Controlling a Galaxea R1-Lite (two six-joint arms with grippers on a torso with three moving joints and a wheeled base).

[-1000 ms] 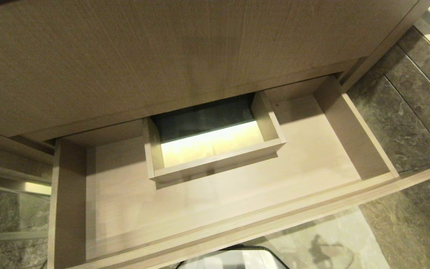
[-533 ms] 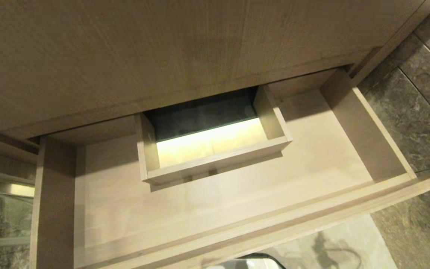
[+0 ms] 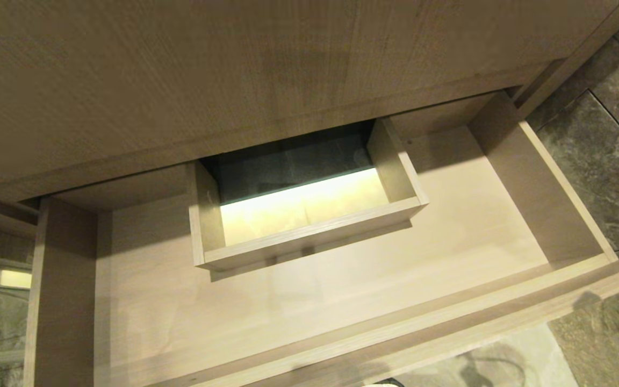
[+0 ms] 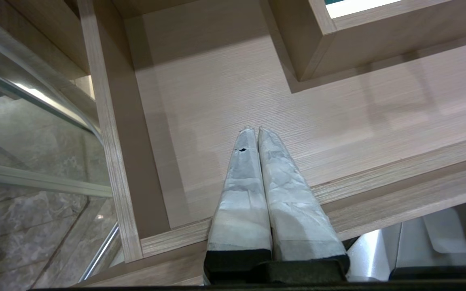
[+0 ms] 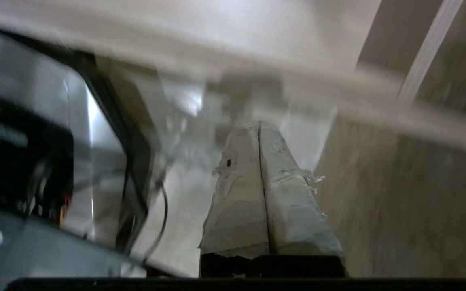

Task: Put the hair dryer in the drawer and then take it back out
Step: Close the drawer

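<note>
**Drawer stands open, both grippers pressed together and holding nothing**

The drawer (image 3: 481,252) is pulled out below the taller wood-grain panel (image 3: 234,80) and fills most of the head view. Its light wood floor is bare. A boxed cutout (image 3: 309,252) rises from the floor against the back, and through it a brightly lit strip shows below. Dark stone floor tiles (image 3: 605,166) lie to the right of the drawer.

The hair dryer appears in none of the three views, so its place cannot be told.

The left gripper (image 4: 253,130) hangs over the drawer's near left corner, its taped fingers (image 4: 241,194) pressed together with nothing between them. The tips point toward the drawer floor, near the front wall (image 4: 378,182) and well apart from the cutout. A glass pane (image 4: 34,133) with a metal rail stands beside the drawer's left side wall.

The right gripper (image 5: 257,123) shows only in its own blurred wrist view. Its taped fingers (image 5: 237,190) are likewise together and empty, with a pale wooden edge (image 5: 257,68) running across beyond them and part of the robot's dark base (image 5: 18,161) to one side.
</note>
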